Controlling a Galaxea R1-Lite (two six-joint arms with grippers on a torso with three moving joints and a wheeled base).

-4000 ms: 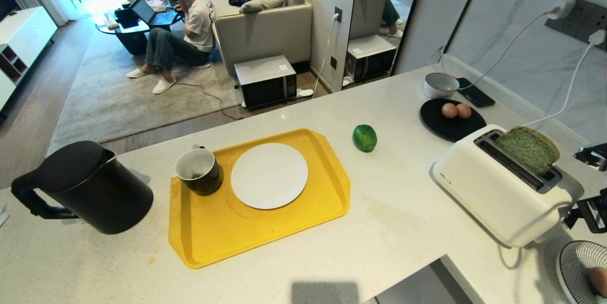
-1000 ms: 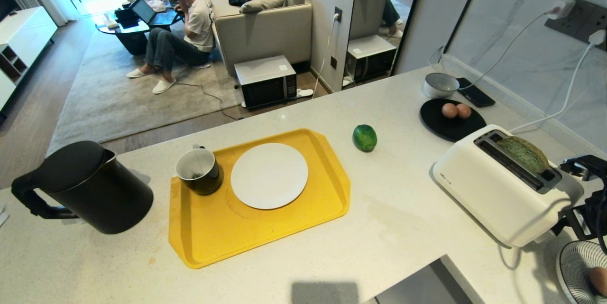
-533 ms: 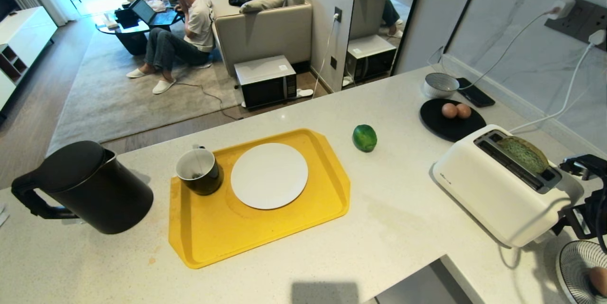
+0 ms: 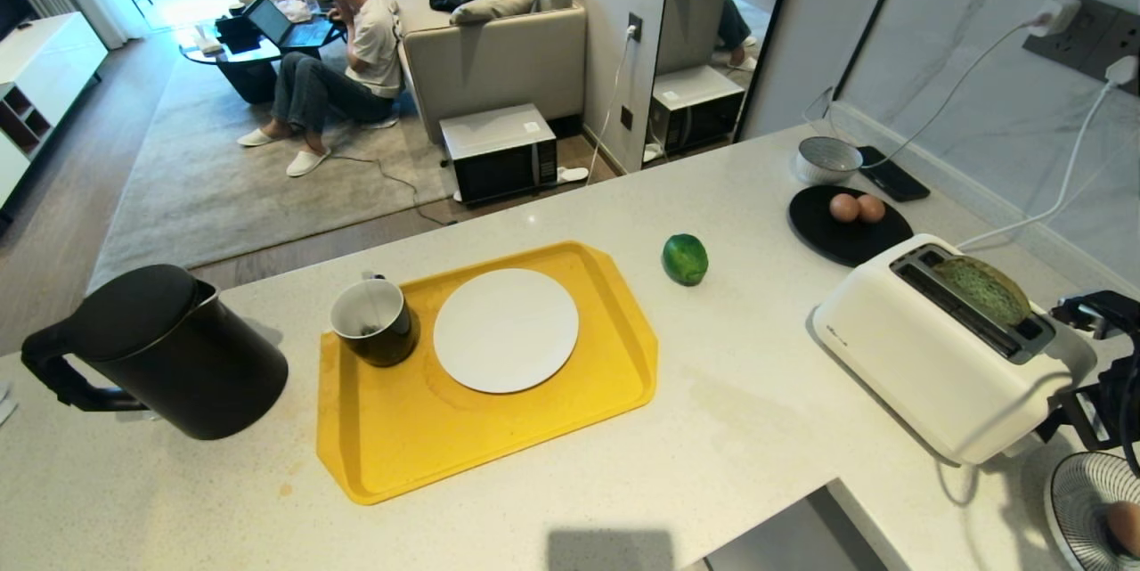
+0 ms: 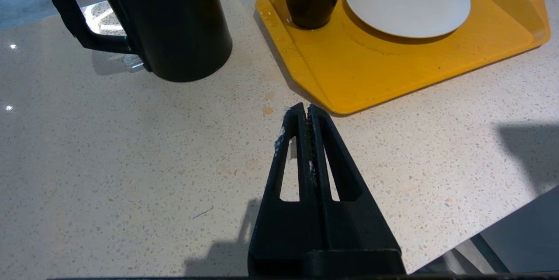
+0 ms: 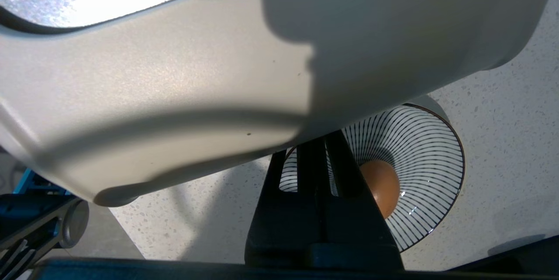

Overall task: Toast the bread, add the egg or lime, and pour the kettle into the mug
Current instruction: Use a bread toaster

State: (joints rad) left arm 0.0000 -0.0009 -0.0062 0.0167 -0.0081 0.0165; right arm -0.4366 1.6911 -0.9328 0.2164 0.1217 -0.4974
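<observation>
Head view: the bread (image 4: 982, 289) sits low in the far slot of the white toaster (image 4: 926, 357) at the right of the frame, only its green top showing. The lime (image 4: 685, 258) lies alone on the counter near the middle; two eggs (image 4: 856, 208) rest on a black plate (image 4: 828, 237) at upper right. The kettle (image 4: 156, 348) stands at far left, and the mug (image 4: 372, 320) sits on the yellow tray (image 4: 463, 446) beside a white plate (image 4: 505, 330). The right gripper is cut off at the right edge – hard to make out here.

Left wrist view: the left gripper (image 5: 303, 112) hangs over bare counter, its fingers pressed together on nothing, with the kettle at upper left.

Right wrist view: the right gripper (image 6: 321, 142) is pressed together too, its tips hidden under the toaster's side (whether they press a lever is out of sight). Behind it a striped bowl (image 6: 430, 157) holds another egg (image 6: 381, 186).

The bread looks soft and light – best pinched gently by its crust edge once it rises. The eggs are fragile and smooth; the kettle is likely heavy, best taken by its loop handle
</observation>
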